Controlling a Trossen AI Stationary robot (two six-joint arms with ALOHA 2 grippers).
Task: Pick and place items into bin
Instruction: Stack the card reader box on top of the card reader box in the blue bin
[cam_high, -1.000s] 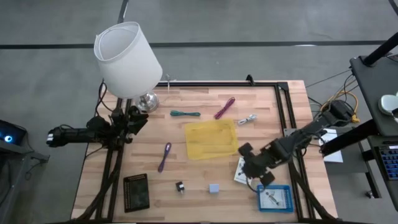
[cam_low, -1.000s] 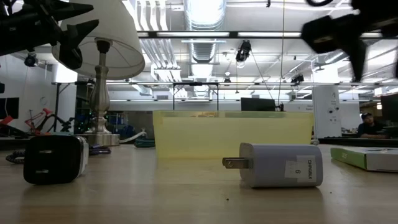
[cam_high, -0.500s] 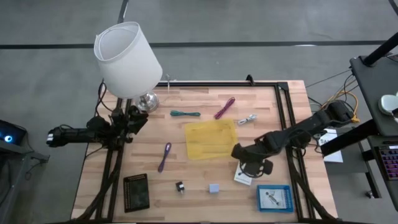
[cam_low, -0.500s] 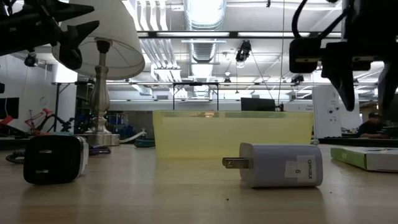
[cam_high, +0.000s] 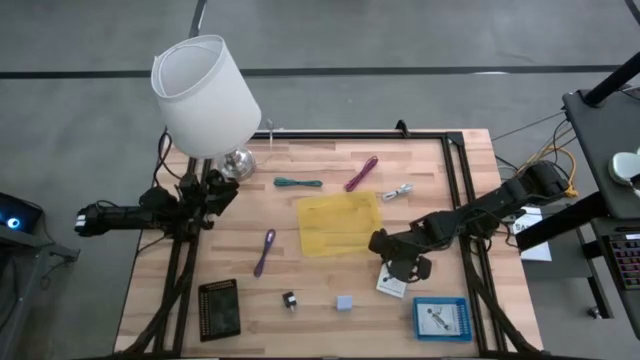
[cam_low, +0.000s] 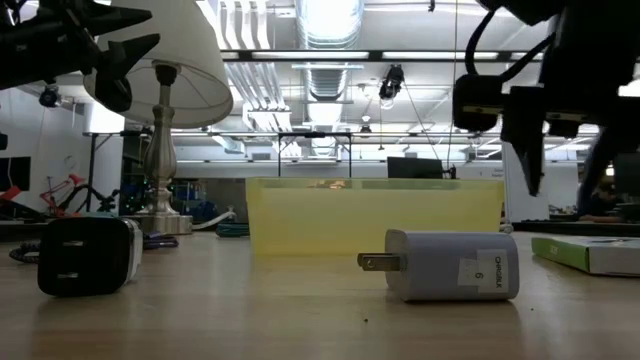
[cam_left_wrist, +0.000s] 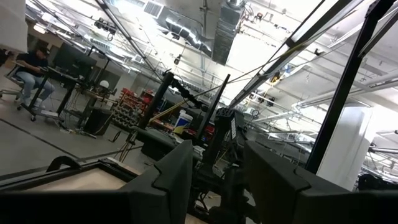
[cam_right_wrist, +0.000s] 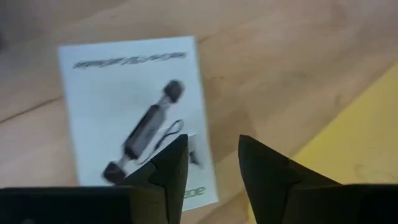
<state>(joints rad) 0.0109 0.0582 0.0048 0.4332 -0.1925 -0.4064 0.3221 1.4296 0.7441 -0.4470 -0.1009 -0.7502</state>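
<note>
Two fingers of the right hand (cam_high: 401, 268) stand slightly spread, hovering above the white packet (cam_right_wrist: 140, 121) that lies flat on the tabletop (cam_high: 300, 215) beside the yellow bin (cam_high: 340, 222). Best approach: straddle one packet edge, descend fully, then pinch. Left hand (cam_left_wrist: 214, 180) waits off-table, slightly parted.

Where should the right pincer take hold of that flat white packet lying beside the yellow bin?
Likely by one long edge, coming straight down from above. The flat white rectangular packet lies face up on the wooden table, too wide for the open right pincer to span, so a finger probably has to slide under the edge nearest the yellow bin.
</note>
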